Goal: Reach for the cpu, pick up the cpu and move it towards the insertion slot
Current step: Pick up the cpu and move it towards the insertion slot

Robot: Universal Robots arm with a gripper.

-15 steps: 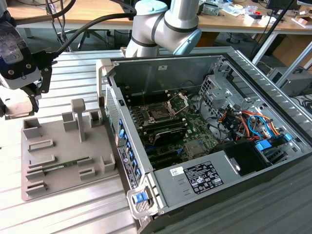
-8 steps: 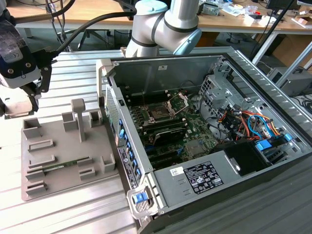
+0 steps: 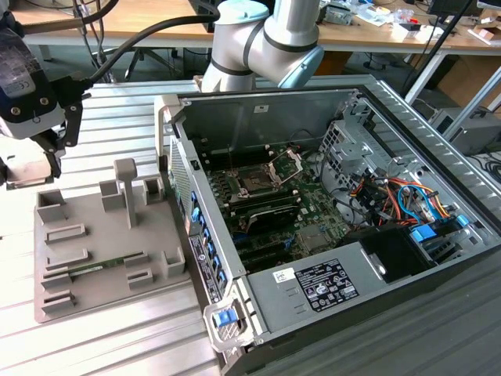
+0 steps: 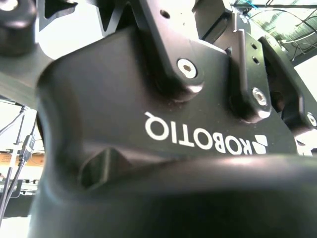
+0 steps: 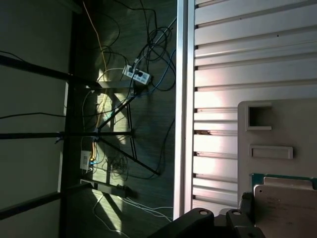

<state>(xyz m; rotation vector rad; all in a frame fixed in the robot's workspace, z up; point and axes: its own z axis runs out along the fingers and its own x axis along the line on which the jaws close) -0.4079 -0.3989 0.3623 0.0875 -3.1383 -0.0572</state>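
One cpu (image 5: 287,210) is near the tray's (image 5: 277,124) edge, slatted table (image 5: 218,74) beyond.

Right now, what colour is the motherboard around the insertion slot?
Dark green motherboard, clearest in the exterior view.

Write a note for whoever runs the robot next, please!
Gripper: at the exterior view's far left, by the corner of the grey tray. It is right at the cpu and grips it.
Insertion slot: inside the open computer case, bracket lifted.
Done: the reach to the cpu.
Left: the cpu is not yet near the slot.
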